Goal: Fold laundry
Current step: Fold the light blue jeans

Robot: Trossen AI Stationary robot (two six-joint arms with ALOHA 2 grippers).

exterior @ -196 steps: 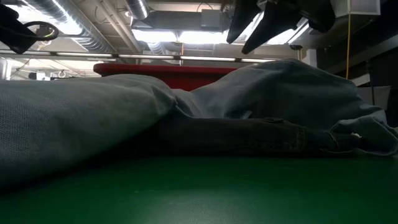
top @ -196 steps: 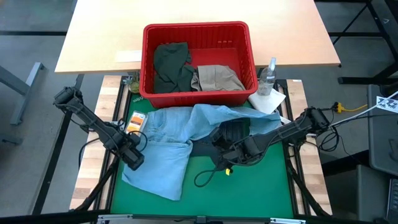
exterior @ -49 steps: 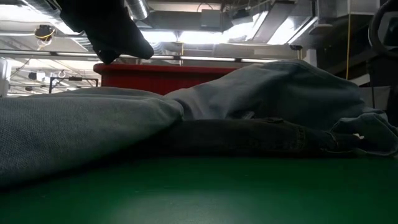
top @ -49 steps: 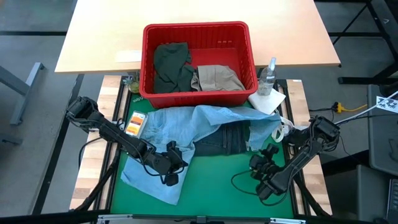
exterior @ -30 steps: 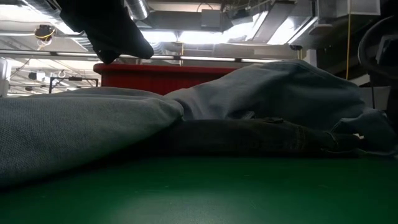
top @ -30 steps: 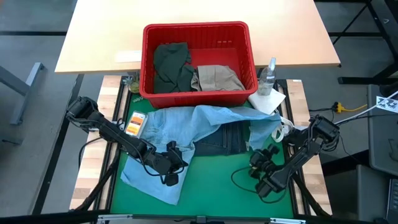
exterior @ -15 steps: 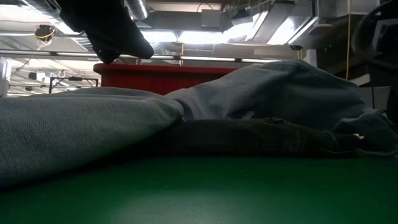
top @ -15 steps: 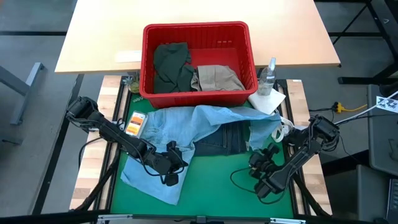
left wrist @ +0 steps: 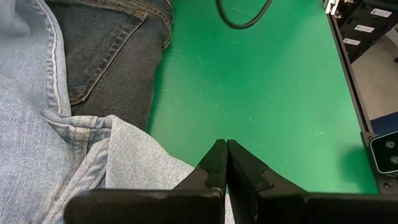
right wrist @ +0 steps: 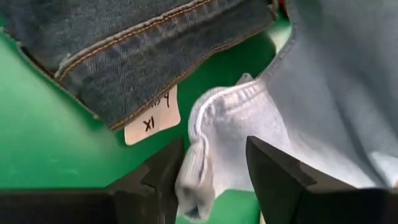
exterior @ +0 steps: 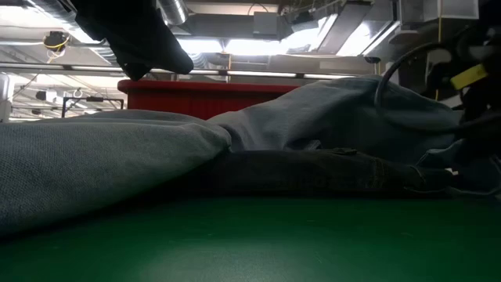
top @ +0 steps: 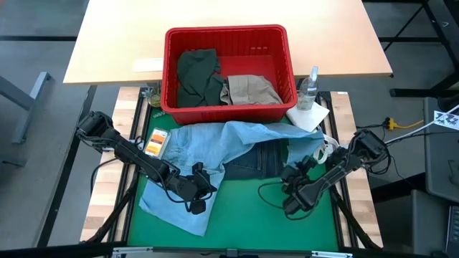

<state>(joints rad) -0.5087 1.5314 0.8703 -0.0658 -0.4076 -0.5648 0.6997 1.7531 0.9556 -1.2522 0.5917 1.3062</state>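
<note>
Light blue denim (top: 208,147) lies spread over the green mat, partly covering dark navy jeans (top: 254,161). A dark olive piece (top: 195,75) and a beige khaki piece (top: 247,89) lie in the red basket (top: 226,34). My left gripper (top: 198,205) is shut and hovers over the denim's near edge (left wrist: 143,168). It shows high above the cloth in the low view (exterior: 145,43). My right gripper (top: 290,179) is open at the jeans' right end. Its fingers stand on either side of a hemmed corner of the light blue denim (right wrist: 208,134). My right gripper comes slanting down from the table's near right. A hemmed corner of the light blue denim (right wrist: 198,163) sits between its open fingers, close to one finger (right wrist: 163,177). I cannot tell whether that finger touches the cloth. The corner lies on the mat.
A white cloth (top: 308,115) and a spray bottle (top: 308,87) stand at the far right beside the basket. An orange packet (top: 156,142) lies at the mat's left. A black cable (top: 269,195) loops by my right arm. Bare green mat (top: 237,226) stretches along the near edge.
My right gripper has swung toward the table's left and in toward the jeans' right end, rolling a little, with its fingers still open. It now shows at the right of the low view. The garments have not moved.
</note>
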